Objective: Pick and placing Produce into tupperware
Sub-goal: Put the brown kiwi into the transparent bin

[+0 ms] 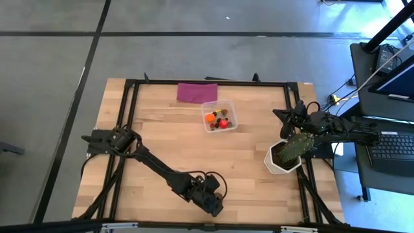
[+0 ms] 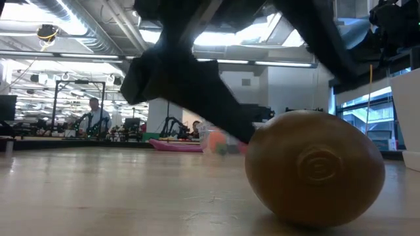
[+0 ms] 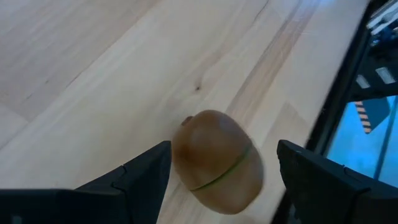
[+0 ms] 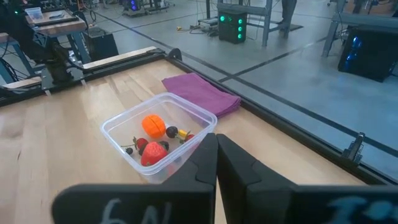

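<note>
A brown oval lump of produce [image 3: 217, 163] with a thin green seam lies on its side on the wooden table, close to the near edge; the low view shows the lump [image 2: 315, 167] resting on its underside. My left gripper [image 3: 224, 147] slants down over it, open, with one finger on each side of the lump and a gap to each. In the high view the left gripper [image 1: 215, 204] partly hides the lump. The clear tupperware [image 1: 220, 116] at the far middle holds an orange ball [image 4: 153, 126], red pieces and small dark bits. My right gripper [image 4: 216, 163] waits shut at the table's right side.
A folded purple cloth [image 1: 197, 92] lies at the far edge behind the tupperware. A white pot with a green cactus-like plant [image 1: 286, 155] stands at the right, under the right arm. A black frame rail [image 3: 339, 106] runs along the table edge beside the lump.
</note>
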You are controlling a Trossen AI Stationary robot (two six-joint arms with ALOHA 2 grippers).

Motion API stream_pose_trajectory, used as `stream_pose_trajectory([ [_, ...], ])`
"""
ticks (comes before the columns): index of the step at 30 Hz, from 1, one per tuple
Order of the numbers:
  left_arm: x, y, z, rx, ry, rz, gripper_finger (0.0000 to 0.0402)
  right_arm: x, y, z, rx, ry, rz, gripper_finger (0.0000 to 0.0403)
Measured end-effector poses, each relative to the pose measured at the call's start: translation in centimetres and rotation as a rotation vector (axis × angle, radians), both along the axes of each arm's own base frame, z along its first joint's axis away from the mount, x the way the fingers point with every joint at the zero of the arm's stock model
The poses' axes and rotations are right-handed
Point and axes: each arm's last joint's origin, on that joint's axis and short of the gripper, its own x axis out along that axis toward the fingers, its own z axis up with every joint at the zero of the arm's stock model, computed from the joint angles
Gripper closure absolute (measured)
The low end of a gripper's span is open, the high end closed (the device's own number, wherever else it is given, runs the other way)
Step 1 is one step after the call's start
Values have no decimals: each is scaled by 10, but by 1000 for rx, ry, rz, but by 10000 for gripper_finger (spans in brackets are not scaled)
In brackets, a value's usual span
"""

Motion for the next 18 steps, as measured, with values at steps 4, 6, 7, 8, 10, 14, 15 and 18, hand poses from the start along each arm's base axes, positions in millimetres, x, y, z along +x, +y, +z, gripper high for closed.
stream_pose_trajectory([
  [4, 1, 0, -5, -13, 15, -9, 121, 0, 0, 0, 0, 0, 0, 394],
  [6, 1, 0, -9, -8, 32, -11, 121, 0, 0, 0, 0, 0, 0, 394],
  [7, 1, 0, -11, -8, 40, -12, 121, 0, 0, 0, 0, 0, 0, 394],
  [8, 1, 0, -11, -8, 40, -13, 121, 0, 0, 0, 0, 0, 0, 394],
  [10, 1, 0, -10, -17, 35, -7, 121, 0, 0, 0, 0, 0, 0, 394],
  [14, 0, -1, -13, -34, 65, -13, 121, 0, 0, 0, 0, 0, 0, 394],
  [15, 0, -1, -13, -36, 71, -16, 121, 0, 0, 0, 0, 0, 0, 394],
  [18, -4, 1, -16, -32, 123, -29, 121, 0, 0, 0, 0, 0, 0, 394],
])
